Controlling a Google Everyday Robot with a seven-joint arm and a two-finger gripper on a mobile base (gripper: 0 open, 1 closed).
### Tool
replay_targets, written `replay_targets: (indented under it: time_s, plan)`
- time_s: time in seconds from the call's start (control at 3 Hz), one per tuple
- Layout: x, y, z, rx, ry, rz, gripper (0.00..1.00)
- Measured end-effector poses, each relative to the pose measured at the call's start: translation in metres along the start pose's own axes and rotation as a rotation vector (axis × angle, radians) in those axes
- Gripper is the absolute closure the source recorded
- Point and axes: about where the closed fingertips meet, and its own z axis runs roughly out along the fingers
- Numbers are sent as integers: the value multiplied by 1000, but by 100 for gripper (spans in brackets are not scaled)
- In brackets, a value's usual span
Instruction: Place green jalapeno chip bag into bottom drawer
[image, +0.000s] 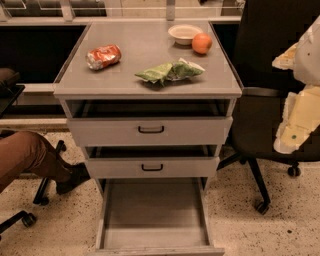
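Observation:
The green jalapeno chip bag (170, 71) lies crumpled on the cabinet top (145, 50), near its front edge, right of centre. The bottom drawer (154, 212) is pulled far out below, its wide grey floor bare. The two drawers above it, with black handles, are pulled out a little. My gripper (298, 118) shows as pale white-yellow parts at the right edge of the view, to the right of the cabinet and well apart from the bag. It holds nothing that I can see.
A crushed red-orange can (103, 56) lies at the top's left. A white bowl (184, 33) and an orange (201, 43) stand at the back right. A black office chair (270, 90) is right of the cabinet. A person's leg (30, 157) and chair wheels are at left.

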Motion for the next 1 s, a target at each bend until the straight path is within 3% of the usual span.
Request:
replay_targets:
  time_s: [0.33, 0.67, 1.0]
  plan:
    - [0, 0, 0, 0, 0, 0, 0]
    - [3, -18, 10, -6, -53, 32, 0]
    - [-5, -53, 46, -24, -133, 64, 0]
